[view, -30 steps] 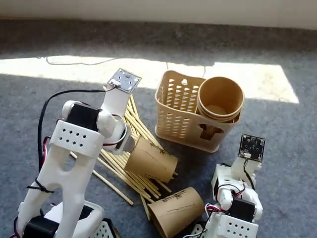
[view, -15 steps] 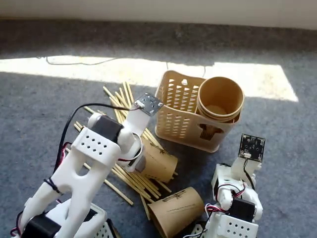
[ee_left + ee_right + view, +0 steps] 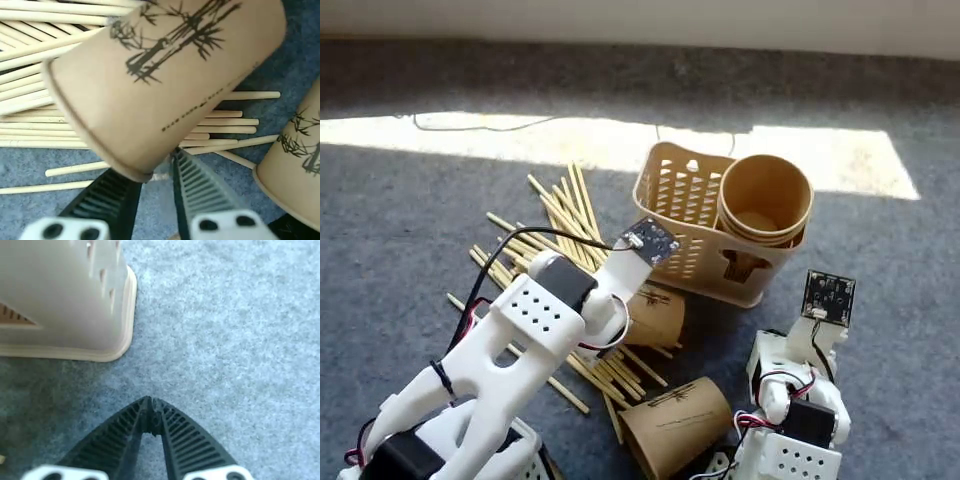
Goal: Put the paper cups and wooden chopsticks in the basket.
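**Gripper closing at paper cup's rim, basket next**

Beige slotted plastic basket stands upright w/ stacked cups inside. Just beside it, our left gripper is closing at the rim of a brown bamboo-print paper cup lying on pale wooden chopsticks. We'd lift clear of the chopsticks, then tip it mouth-up. Our right gripper: closed, empty.

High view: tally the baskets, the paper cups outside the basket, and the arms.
Basket: 1
Paper cups outside it: 2
Arms: 2
Total: 5
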{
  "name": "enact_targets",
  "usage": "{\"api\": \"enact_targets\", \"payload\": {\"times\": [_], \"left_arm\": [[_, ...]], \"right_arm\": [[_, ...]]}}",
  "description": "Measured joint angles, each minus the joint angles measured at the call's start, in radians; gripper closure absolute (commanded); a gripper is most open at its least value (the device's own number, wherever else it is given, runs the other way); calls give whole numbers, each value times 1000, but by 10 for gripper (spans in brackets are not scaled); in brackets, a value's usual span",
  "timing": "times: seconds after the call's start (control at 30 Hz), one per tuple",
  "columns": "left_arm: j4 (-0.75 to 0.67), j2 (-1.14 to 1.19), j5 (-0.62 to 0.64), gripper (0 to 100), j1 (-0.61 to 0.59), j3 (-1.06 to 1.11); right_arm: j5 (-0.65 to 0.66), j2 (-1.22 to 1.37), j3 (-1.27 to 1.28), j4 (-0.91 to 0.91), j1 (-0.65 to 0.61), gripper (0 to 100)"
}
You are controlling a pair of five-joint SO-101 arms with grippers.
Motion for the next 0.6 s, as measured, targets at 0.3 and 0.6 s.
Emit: {"api": "enact_targets", "payload": {"times": [0.3,0.6], "left_arm": [[0,0,0,995,5,0],[38,0,0,995,3,-15]], "right_arm": [[0,0,0,0,0,980],[0,0,0,0,0,980]]}}
